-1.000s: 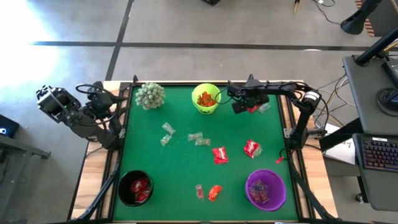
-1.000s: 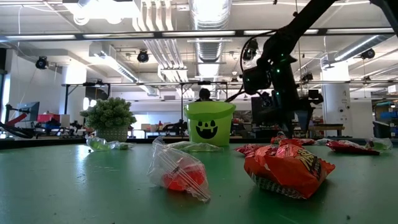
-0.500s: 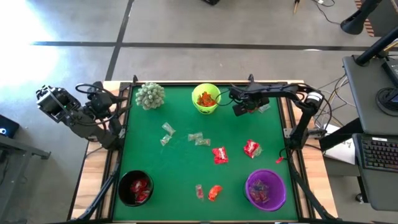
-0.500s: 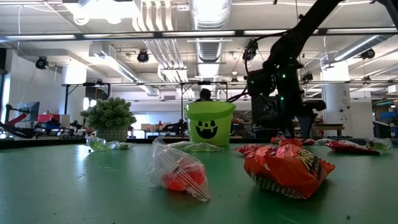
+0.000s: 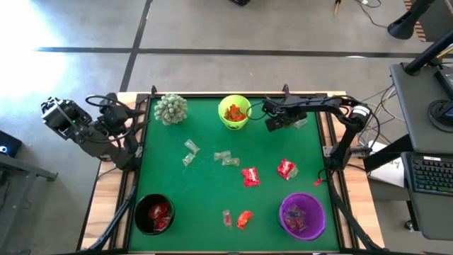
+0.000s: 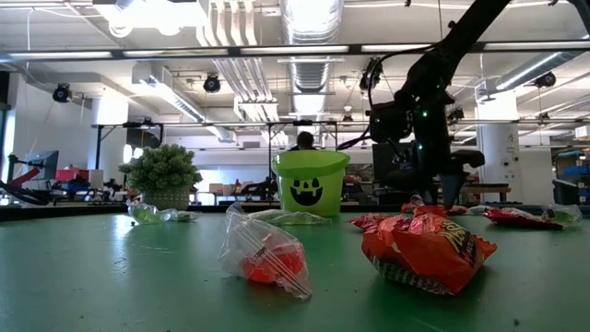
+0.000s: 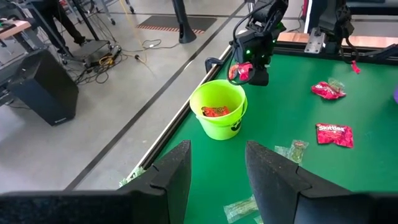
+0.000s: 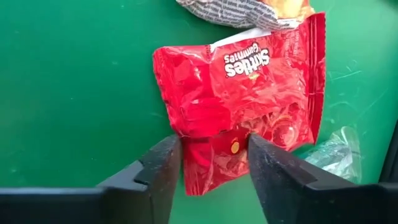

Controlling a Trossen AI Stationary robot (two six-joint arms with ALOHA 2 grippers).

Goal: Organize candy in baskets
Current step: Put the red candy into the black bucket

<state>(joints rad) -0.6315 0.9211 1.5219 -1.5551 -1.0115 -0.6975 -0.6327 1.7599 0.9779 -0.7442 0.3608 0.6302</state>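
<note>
While the right arm's fingers [image 8: 208, 168] straddle a red crinkly packet [image 8: 242, 106] marked "Skittles Gummies" at the counter's [image 5: 205, 184] far right, not yet pinching it, the lime green bucket basket [image 5: 234, 112] waits just left. Parked off the left edge, the left arm's fingers [image 7: 217, 180] stand apart, empty.

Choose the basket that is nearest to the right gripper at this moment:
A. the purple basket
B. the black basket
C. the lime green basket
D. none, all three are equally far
C: in the high view the right gripper hangs over the table's far edge just beside the lime green basket.
</note>
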